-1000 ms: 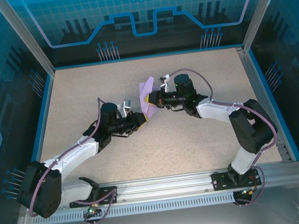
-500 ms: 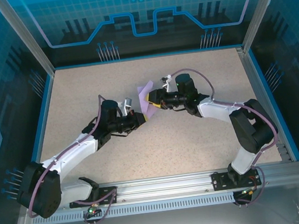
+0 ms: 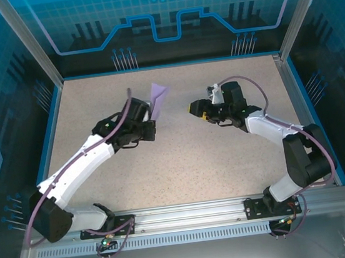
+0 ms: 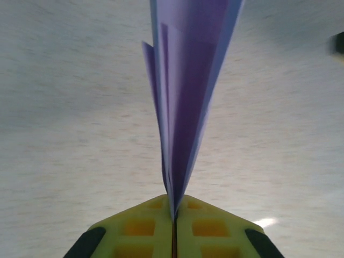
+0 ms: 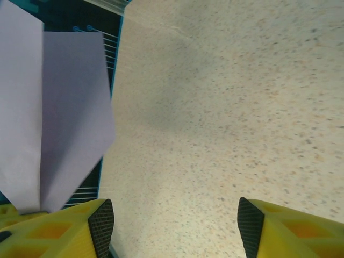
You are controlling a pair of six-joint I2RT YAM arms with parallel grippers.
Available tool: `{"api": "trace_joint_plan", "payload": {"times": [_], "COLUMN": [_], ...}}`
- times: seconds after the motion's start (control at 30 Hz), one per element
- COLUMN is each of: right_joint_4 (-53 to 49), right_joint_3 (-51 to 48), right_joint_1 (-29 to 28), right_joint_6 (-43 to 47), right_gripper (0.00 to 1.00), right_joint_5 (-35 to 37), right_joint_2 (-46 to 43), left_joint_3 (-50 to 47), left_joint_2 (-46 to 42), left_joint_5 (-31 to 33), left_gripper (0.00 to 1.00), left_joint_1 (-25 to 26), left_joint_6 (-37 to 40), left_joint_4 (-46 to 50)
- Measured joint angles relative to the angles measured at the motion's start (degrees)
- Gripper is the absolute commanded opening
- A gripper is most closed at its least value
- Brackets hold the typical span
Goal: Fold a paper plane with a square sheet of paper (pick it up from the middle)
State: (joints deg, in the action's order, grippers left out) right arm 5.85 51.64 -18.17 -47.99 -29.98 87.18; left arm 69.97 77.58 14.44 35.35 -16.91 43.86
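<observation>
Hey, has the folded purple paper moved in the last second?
Yes. The folded lavender-purple paper plane, pinched in the left claw, went leftward and nearer the table's blue back edge.

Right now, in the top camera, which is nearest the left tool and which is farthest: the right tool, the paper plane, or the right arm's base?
1. The paper plane: pinched in the left tool, pointing toward the far side.
2. The right tool: open, across the gap to the right.
3. The right arm's base: bolted at the near right edge of the table.
</observation>
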Motion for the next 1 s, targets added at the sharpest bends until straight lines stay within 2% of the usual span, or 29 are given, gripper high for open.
{"api": "trace_joint_plan", "payload": {"times": [0.1, 0.23, 0.37, 0.47, 0.57, 0.77, 0.9, 1.0], "right_joint_4": [-1.4, -3.0, -4.2, -4.2, -4.1, -3.5, -3.2, -2.7], "right_joint_3": [-1.3, -3.9, -4.7, -4.7, -4.9, -5.6, -6.0, -6.0], "right_joint_1": [1.4, 3.8, 6.5, 8.0, 9.5, 10.7, 10.7, 10.7], "right_joint_6": [1.5, 2.8, 3.7, 3.9, 4.1, 4.1, 4.0, 3.9], "right_gripper": [0.67, 0.69, 0.7, 0.7, 0.7, 0.69, 0.69, 0.68], "right_joint_5": [0.5, 0.6, 0.4, -0.7, -1.8, -3.4, -4.2, -5.1], "right_joint_2": [-0.9, -2.6, -4.1, -5.1, -5.9, -6.2, -6.2, -6.1], "left_joint_3": [3.0, 5.5, 8.2, 9.1, 9.0, 6.0, 4.3, 3.1], "left_joint_2": [5.0, 12.5, 21.4, 27.3, 30.8, 33.3, 36.0, 36.2], "left_joint_5": [12.1, 25.1, 35.2, 40.1, 42.4, 43.2, 41.9, 40.4], "left_gripper": [0.08, 0.07, 0.07, 0.08, 0.1, 0.11, 0.15, 0.22], "left_joint_1": [4.1, 9.4, 15.3, 18.6, 20.8, 24.9, 26.8, 27.5], "left_joint_6": [3.1, 5.5, 7.5, 8.7, 11.0, 18.2, 21.4, 23.3], "left_joint_4": [5.4, 10.4, 13.1, 13.4, 12.6, 4.2, -0.2, -2.3]}}
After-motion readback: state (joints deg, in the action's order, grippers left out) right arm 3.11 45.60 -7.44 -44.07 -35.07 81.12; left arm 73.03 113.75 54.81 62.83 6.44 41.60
